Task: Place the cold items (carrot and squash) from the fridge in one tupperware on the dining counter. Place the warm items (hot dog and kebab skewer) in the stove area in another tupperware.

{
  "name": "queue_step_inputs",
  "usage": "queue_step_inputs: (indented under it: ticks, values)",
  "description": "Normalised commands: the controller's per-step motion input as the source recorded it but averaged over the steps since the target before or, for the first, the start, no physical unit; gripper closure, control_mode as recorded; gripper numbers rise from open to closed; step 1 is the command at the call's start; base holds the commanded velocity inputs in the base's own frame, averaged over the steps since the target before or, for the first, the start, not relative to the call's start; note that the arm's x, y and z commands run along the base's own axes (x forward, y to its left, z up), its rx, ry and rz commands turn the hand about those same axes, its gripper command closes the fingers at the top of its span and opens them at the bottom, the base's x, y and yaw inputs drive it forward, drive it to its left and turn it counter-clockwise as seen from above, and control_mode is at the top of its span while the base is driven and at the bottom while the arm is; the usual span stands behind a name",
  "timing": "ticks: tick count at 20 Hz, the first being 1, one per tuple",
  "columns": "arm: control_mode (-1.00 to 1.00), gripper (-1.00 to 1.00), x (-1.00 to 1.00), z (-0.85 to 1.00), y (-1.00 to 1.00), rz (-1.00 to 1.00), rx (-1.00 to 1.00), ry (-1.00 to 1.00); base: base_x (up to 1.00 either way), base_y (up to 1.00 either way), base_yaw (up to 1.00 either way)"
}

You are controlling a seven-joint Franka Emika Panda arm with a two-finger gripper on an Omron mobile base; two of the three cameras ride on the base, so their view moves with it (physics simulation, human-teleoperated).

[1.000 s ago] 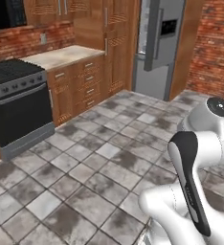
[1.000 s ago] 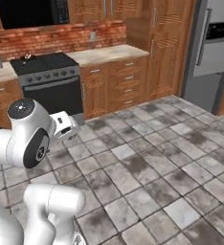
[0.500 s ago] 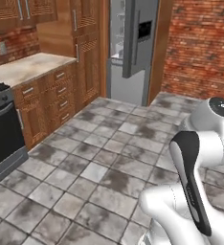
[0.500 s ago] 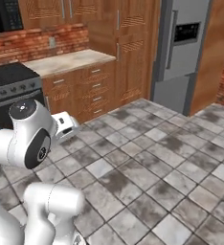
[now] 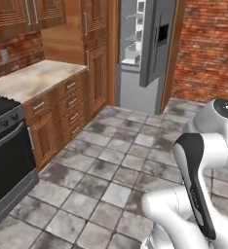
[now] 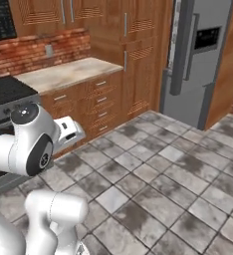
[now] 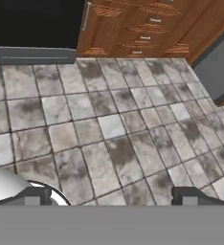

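- The robot is out on the tiled floor (image 5: 111, 180) in the middle of the kitchen, with the arm folded up close to its own body.
- The fridge (image 5: 147, 44) stands ahead, between the tall wooden cabinets and the brick wall (image 5: 206, 48). In the left base view its door hangs open and pale shelves (image 5: 133, 36) show inside.
- I cannot make out the carrot or the squash on those shelves from here; they are too far off and too small to tell. No containers, hot dog or skewer can be picked out either.
- The gripper (image 7: 114, 195) points down at bare tiles, its two dark fingertips (image 7: 35, 195) set wide apart with nothing between them.
- To the left are the stove (image 6: 6, 97), the stone counter (image 6: 68, 72) and the drawers (image 5: 55, 109) under it.
- My guess is that the step in hand is the drive to the fridge for the cold items, so the task looks barely started.
- To do it well, the base should come up square to the open side of the fridge and stop near enough for the arm to reach a shelf.
- It should stay clear of the open door, which juts into the path.
- Keeping the arm tucked while driving seems wise, so nothing clips the cabinets.
- The fingers are best left spread, ready for the first vegetable once it can be seen.
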Motion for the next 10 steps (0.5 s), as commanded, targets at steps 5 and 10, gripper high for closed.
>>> queue_step_inputs:
  ticks: [5, 10]
  values:
    - [1.0, -1.0, 0.0, 0.0, 0.0, 0.0, 0.0, 0.0, 1.0, 0.54, -0.23]
    - [1.0, -1.0, 0.0, 0.0, 0.0, 0.0, 0.0, 0.0, 1.0, 0.45, -0.27]
